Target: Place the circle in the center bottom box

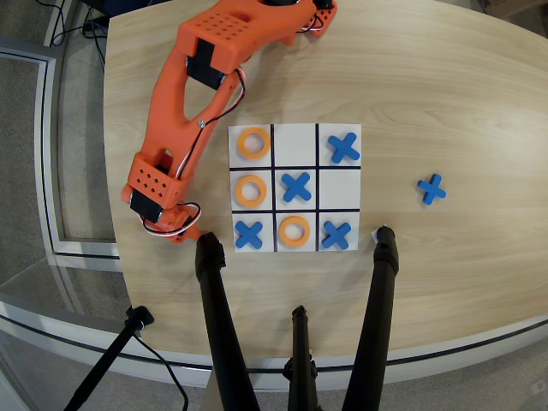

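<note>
An orange circle (294, 231) lies flat in the center bottom box (295, 247) of the white board (295, 133) in the overhead view, with a blue cross (248, 235) in the cell to its left and another (336, 235) to its right. The claw (184, 233) sits off the board's left edge, low over the bench (445, 103), so the circle lies to its right, past the nearer cross. Its fingers are hidden beneath the wrist, so spread or pressed together cannot be told. The placement looks complete.
</note>
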{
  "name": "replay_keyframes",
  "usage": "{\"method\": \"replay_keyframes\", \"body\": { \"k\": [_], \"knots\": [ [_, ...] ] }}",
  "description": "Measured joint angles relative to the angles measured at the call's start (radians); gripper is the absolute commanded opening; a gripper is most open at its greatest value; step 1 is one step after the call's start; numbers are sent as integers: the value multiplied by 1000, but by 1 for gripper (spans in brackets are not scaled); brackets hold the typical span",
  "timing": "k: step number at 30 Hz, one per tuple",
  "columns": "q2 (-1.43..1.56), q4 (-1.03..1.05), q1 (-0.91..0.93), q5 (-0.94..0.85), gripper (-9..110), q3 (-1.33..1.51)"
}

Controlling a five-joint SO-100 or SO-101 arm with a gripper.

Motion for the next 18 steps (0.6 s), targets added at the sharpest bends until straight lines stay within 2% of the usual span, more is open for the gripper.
{"method": "replay_keyframes", "body": {
  "k": [6, 15, 18],
  "knots": [
    [-14, 41, 31, -52, 25, -15],
    [32, 362, 67, -100, 25, -20],
    [35, 394, 44, -58, 25, -20]
  ]
}}
